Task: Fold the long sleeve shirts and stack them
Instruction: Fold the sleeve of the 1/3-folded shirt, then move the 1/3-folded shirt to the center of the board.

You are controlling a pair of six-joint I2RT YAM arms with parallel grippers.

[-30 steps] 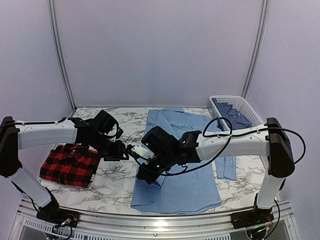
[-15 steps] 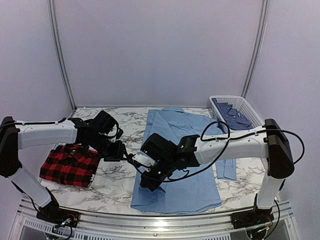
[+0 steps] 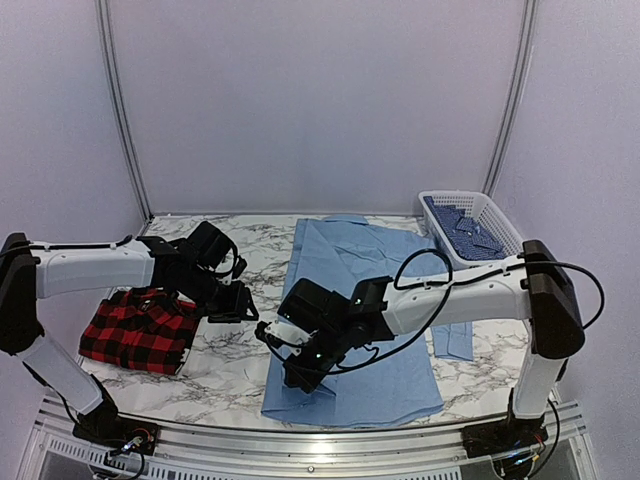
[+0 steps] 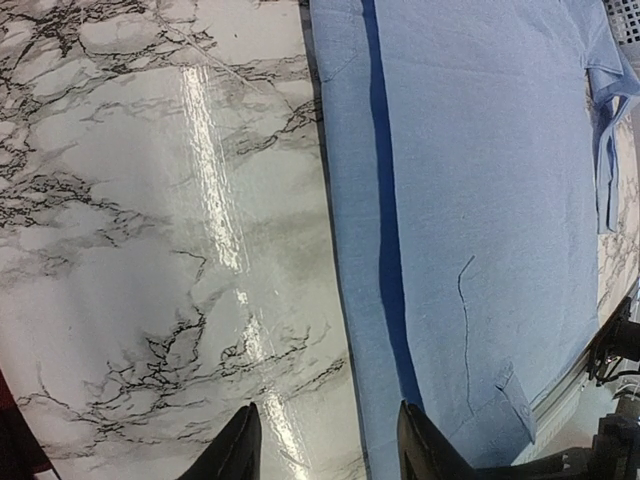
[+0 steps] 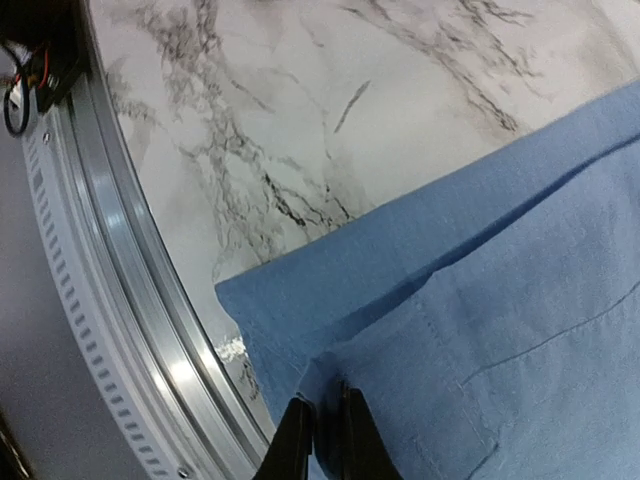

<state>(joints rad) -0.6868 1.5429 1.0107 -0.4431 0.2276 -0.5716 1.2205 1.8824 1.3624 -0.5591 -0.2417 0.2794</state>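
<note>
1. Light blue shirt (image 3: 350, 250) lies spread flat mid-table, collar to the far side, hem toward the arm bases. One sleeve trails off its right side, below the basket (image 3: 503, 232).
2. Right fingers (image 5: 300, 430): together, and as far as I can tell pinched on a layer of that shirt at its near-left corner. They sit low over the cloth, close to the metal rail (image 5: 130, 300) at the near edge.
3. Wrist view shows a second layer with a stitched edge lying on top of the body. I read it as the left sleeve being laid down along the body.
4. Left fingers (image 4: 240, 450): apart, nothing between them, hovering over bare marble table (image 3: 230, 370) just left of the shirt's left edge. My guess is they're parked clear of the fold, in reach to pin that edge.
5. Red-and-black plaid shirt (image 3: 140, 330) sits as a compact packet on the left, well apart from the blue one. It looks folded, likely the stack base.
6. The basket holds dark patterned blue cloth, and neither arm is near it.
7. Right sleeve not yet folded in, and no stacking yet.
8. Risk: that corner is near the rail, so cloth let go there could slide over the edge.
</note>
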